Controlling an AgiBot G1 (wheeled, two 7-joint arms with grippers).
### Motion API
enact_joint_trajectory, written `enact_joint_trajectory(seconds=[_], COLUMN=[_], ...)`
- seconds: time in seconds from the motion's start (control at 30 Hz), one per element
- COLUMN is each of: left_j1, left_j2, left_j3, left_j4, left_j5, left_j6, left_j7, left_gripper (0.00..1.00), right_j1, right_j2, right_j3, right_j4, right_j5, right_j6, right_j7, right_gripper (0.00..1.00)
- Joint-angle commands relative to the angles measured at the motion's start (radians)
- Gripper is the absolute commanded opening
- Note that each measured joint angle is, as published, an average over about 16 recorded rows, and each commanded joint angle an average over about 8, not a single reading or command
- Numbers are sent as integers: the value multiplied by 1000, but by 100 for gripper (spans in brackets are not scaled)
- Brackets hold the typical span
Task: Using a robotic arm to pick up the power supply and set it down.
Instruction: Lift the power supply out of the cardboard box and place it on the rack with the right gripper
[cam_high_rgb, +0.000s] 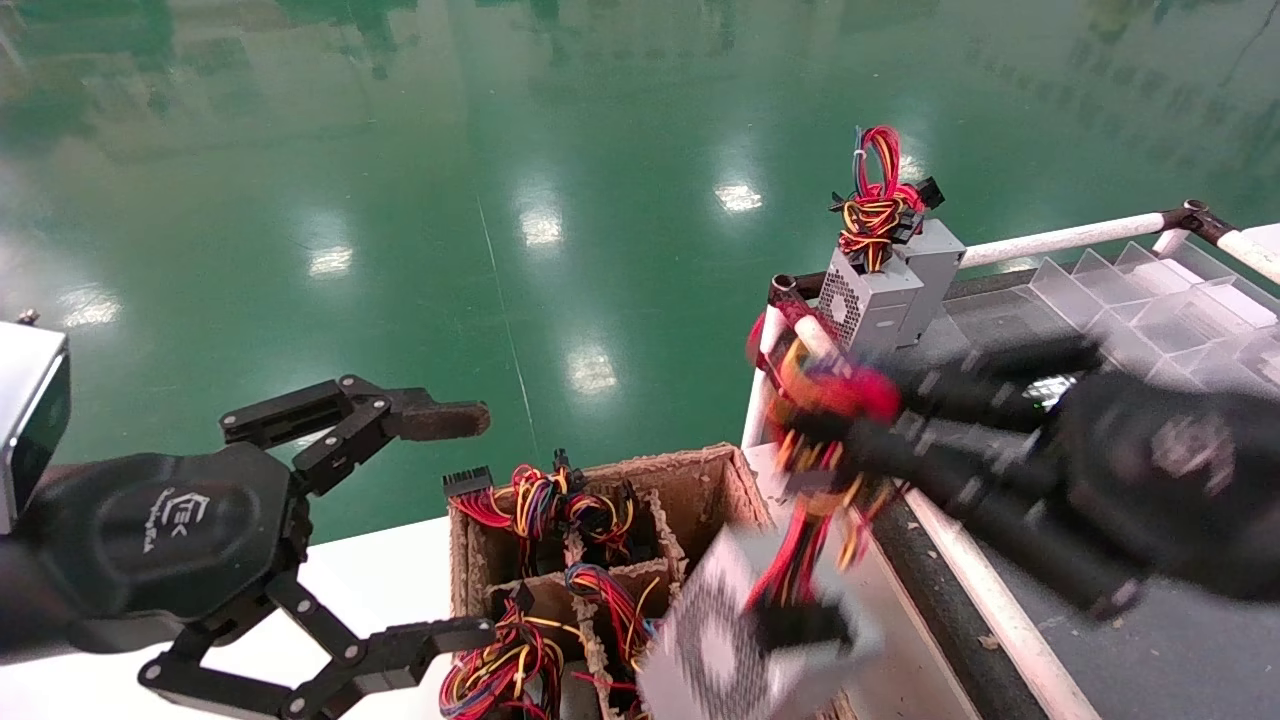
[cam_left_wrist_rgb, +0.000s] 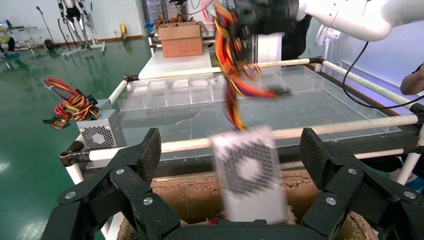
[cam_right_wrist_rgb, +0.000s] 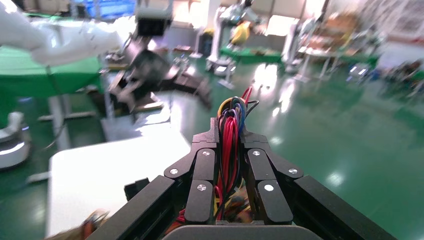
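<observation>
The power supply (cam_high_rgb: 722, 640), a light-grey box with a perforated grille, hangs tilted by its red, yellow and black wires (cam_high_rgb: 832, 392) above the cardboard box (cam_high_rgb: 706, 478). My right gripper (cam_high_rgb: 810, 432) reaches in from the right and is shut on that wire bundle. In the right wrist view the wires (cam_right_wrist_rgb: 229, 145) run between the closed fingers of the right gripper (cam_right_wrist_rgb: 230, 131). The left wrist view shows the power supply (cam_left_wrist_rgb: 248, 176) dangling in front of the open left gripper (cam_left_wrist_rgb: 231, 150), apart from both pads. My left gripper (cam_high_rgb: 475, 525) stays at the left, holding nothing.
The cardboard box has dividers and holds more wire bundles (cam_high_rgb: 532, 500). A second grey power supply (cam_high_rgb: 886, 290) stands upright on the corner of the rack, beside a white pipe rail (cam_high_rgb: 1060, 240). Clear plastic compartments (cam_high_rgb: 1150, 290) lie behind the right arm. A white table (cam_high_rgb: 380, 570) is under the left gripper.
</observation>
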Motion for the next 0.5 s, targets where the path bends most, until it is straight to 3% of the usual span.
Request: enact_joint_trajectory(seconds=[0.03,0.5], left_j1=[0,0], left_j2=[0,0], left_j3=[0,0], left_j4=[0,0], left_j5=[0,0], left_j6=[0,0], left_j7=[0,0], left_gripper=[100,100], right_j1=[15,134], right_j2=[9,30], right_j3=[20,42], right_j4=[-11,-234], right_j5=[24,-119], right_j6=[2,67], right_j7=[-1,-150], right_gripper=[0,0])
